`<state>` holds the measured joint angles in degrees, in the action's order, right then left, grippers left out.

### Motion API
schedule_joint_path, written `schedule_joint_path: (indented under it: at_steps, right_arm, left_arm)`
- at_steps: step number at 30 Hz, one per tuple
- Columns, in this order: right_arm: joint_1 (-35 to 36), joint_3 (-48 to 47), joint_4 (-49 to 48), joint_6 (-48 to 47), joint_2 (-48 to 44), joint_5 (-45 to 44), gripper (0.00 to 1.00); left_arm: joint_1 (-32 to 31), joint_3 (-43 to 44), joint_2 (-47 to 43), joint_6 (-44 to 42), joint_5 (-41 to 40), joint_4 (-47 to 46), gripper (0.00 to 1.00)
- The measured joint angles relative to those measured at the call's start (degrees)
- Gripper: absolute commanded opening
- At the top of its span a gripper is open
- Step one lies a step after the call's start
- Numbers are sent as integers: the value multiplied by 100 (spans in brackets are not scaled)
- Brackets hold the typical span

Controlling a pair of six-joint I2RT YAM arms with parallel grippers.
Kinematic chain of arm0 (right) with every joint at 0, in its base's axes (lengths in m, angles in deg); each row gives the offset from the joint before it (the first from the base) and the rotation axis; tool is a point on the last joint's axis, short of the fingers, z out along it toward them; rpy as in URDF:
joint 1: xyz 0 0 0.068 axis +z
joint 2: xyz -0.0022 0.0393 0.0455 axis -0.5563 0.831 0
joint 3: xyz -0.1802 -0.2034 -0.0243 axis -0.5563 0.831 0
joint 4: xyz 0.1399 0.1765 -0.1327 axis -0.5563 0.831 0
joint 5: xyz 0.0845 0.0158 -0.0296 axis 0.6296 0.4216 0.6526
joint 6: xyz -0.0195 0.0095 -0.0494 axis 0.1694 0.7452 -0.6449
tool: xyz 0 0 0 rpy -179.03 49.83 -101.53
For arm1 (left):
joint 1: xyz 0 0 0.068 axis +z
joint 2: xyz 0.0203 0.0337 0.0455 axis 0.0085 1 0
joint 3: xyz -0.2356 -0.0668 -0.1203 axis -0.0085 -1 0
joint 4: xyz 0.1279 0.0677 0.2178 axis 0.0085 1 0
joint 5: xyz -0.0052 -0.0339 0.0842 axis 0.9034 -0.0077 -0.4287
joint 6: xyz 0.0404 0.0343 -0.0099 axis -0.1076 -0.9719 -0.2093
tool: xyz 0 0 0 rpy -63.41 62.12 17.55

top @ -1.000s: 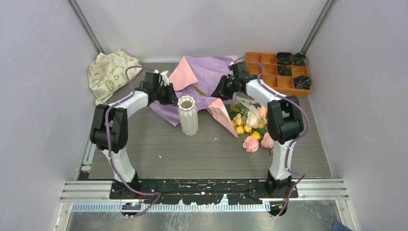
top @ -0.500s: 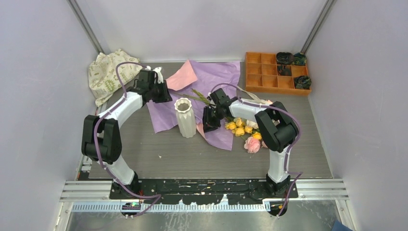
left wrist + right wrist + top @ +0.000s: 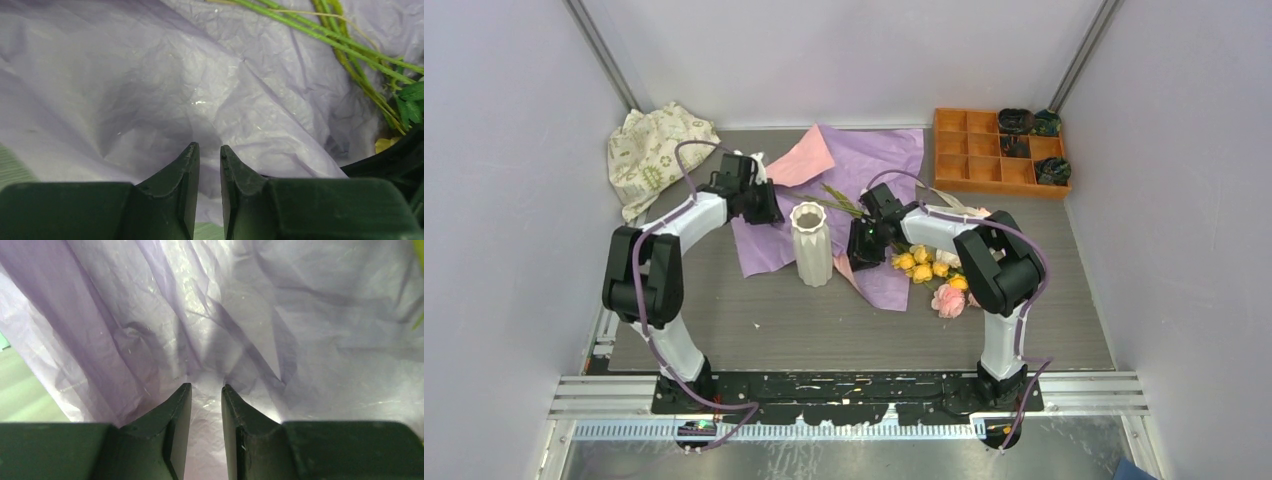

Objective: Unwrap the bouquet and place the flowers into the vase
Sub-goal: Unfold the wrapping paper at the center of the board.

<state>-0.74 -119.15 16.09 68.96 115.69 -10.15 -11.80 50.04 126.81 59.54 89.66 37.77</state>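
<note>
Upright white ribbed vase (image 3: 812, 243); roses (image 3: 929, 270) lie to its right. Orange tray (image 3: 937, 150), far right, holds dark items (image 3: 1016, 120). Left gripper (image 3: 209, 150) and right gripper (image 3: 206, 390) are both part open at the purple wrapping paper (image 3: 874, 160).

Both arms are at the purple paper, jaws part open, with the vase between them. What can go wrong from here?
1. The vase stands right against the paper, maybe on its edge. If the left jaws or the right jaws pinch that sheet, a pull may tip the vase.
2. The flowers lie partly on the same sheet, beside the right jaws. A tug on it could drag or scatter them.
</note>
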Motion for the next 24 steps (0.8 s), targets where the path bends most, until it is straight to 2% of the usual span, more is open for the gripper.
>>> schedule_joint_path:
  at_steps: [10, 16, 24]
  right_arm:
    - [0, -151, -4, -20, 98, -153, 34]
    - [-2, -151, -15, -17, 122, -114, 33]
    - [-7, -164, -101, 2, 184, 22, 33]
  left_arm:
    - [0, -13, 933, 691, 111, -614, 24]
    - [0, 304, 942, 1049, 256, -791, 26]
    - [0, 1530, 1097, 1322, 487, -844, 26]
